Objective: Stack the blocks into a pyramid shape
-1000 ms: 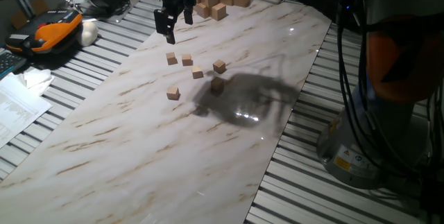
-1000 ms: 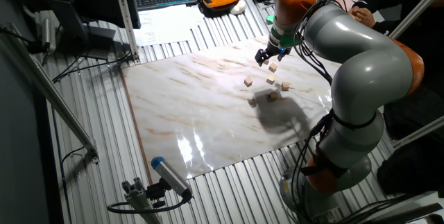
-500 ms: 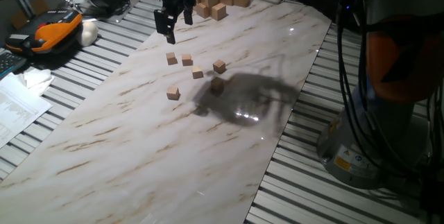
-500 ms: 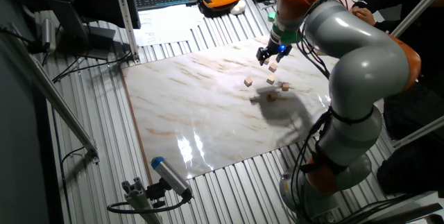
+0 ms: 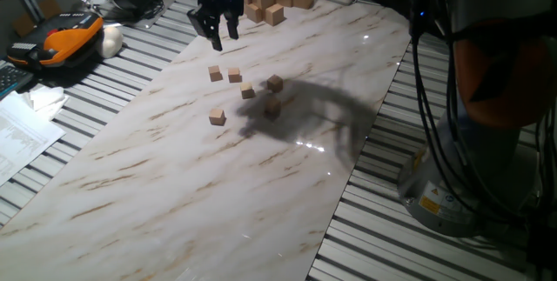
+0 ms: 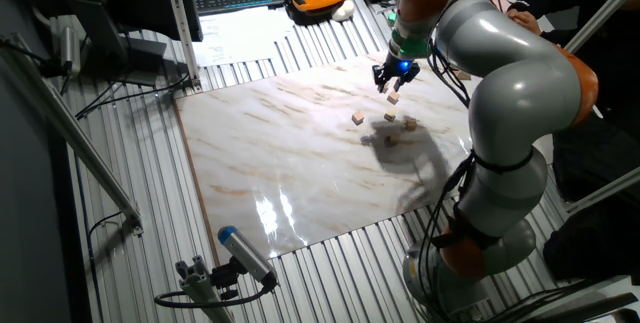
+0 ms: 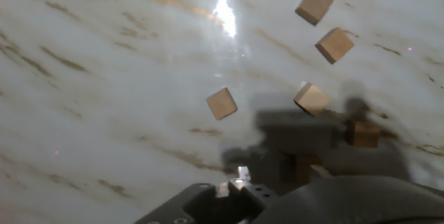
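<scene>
Fixed view: blocks (image 5: 248,91) below raised claw (image 5: 216,34)

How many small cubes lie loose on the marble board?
6: two side by side, one just below them, one alone nearer, two in the arm's shadow.

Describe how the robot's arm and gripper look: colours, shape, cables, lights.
The arm is built of thick, rounded silver-grey segments with orange bands at the joints. Black cables hang in a bundle beside its base. The gripper is black, with two short dark fingers, and a small blue light glows just above it. In the hand view only its blurred dark body shows along the bottom edge.
</scene>
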Controlling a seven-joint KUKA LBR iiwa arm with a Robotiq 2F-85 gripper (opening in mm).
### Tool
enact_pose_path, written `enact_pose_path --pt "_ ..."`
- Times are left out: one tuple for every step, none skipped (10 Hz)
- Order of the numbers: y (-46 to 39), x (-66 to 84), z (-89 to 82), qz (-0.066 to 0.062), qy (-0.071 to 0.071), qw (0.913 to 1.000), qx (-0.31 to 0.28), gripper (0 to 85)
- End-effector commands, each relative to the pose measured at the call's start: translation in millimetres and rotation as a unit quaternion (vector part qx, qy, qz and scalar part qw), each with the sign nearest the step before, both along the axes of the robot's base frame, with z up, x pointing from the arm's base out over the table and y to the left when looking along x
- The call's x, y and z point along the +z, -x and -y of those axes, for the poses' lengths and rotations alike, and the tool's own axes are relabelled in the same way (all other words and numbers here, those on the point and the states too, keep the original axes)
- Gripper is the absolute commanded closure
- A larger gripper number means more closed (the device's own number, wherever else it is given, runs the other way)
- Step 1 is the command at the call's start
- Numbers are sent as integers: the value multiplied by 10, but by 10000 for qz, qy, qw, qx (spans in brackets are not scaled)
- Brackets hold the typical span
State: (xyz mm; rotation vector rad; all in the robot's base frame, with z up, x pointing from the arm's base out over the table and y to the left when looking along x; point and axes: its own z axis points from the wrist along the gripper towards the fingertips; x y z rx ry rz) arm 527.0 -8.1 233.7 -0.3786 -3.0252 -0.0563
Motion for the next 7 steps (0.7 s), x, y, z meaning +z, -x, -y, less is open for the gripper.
enact_pose_path --pt "-50 -15 49 8 2 9989 -468 850" --pt "-89 -31 96 15 12 9990 -437 850" --pt "-134 -76 155 21 14 9994 -337 850" --pt "-176 -121 213 41 -36 9996 -281 850" --pt "-203 -138 248 34 -46 9997 -228 850" --pt "-211 -153 251 34 -38 9997 -243 850" --pt "-217 -210 234 90 -30 9996 -281 850"
